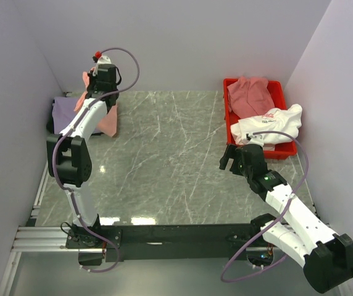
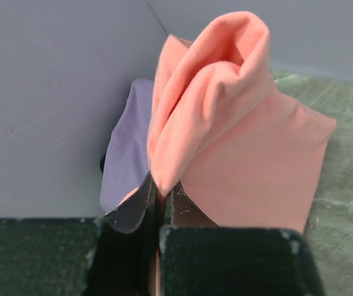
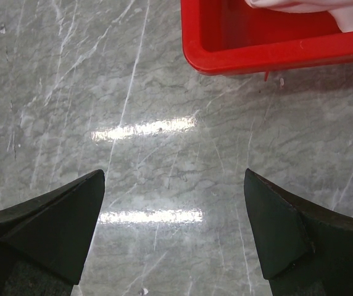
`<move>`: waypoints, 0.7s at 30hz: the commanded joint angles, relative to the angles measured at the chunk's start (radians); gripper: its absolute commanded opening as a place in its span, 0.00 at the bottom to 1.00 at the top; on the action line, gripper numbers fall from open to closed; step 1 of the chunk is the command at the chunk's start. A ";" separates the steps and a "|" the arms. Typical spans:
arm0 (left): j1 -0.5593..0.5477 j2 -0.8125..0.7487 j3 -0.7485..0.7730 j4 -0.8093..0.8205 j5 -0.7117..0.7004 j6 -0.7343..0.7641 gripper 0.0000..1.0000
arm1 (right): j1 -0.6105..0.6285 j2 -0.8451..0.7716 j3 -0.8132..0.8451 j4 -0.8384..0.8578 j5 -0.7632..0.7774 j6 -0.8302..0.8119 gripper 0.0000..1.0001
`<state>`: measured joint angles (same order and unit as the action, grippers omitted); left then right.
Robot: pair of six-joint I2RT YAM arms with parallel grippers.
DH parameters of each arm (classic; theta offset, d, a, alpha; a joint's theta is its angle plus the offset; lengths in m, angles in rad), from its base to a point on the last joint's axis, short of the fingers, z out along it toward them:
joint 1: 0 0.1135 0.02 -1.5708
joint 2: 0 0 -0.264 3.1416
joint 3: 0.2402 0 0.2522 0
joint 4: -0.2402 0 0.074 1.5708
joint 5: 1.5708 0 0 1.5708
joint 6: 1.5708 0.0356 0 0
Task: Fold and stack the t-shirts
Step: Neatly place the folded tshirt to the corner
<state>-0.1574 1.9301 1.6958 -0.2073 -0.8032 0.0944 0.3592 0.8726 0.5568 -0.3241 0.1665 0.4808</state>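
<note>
My left gripper (image 2: 161,191) is shut on a fold of the salmon-pink t-shirt (image 2: 250,154) and holds it up at the far left corner, the cloth (image 1: 107,120) hanging down to the table. A lavender t-shirt (image 1: 64,111) lies flat beneath and beside it, also seen as the lavender t-shirt (image 2: 127,154) in the left wrist view. My right gripper (image 3: 175,185) is open over bare marble, just in front of the red bin (image 1: 279,154). In the bin lie a dusty rose t-shirt (image 1: 250,95) and a white t-shirt (image 1: 272,123) with small red print.
The red bin's near wall (image 3: 269,52) is close ahead of my right gripper. Grey walls close the table on the left, back and right. Marble tabletop (image 1: 170,154) stretches between the two arms.
</note>
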 commanded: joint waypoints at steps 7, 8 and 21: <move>0.010 -0.060 0.142 0.008 0.012 0.004 0.01 | -0.011 -0.001 0.040 0.023 -0.007 -0.015 0.99; 0.012 -0.057 0.139 0.009 0.015 0.004 0.01 | -0.009 -0.003 0.040 0.025 -0.005 -0.015 0.99; 0.154 0.036 0.091 0.028 0.093 -0.045 0.01 | -0.011 0.019 0.051 0.011 0.018 -0.021 0.99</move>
<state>-0.0360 1.9415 1.7897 -0.2264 -0.7399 0.0765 0.3588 0.8822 0.5571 -0.3241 0.1570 0.4736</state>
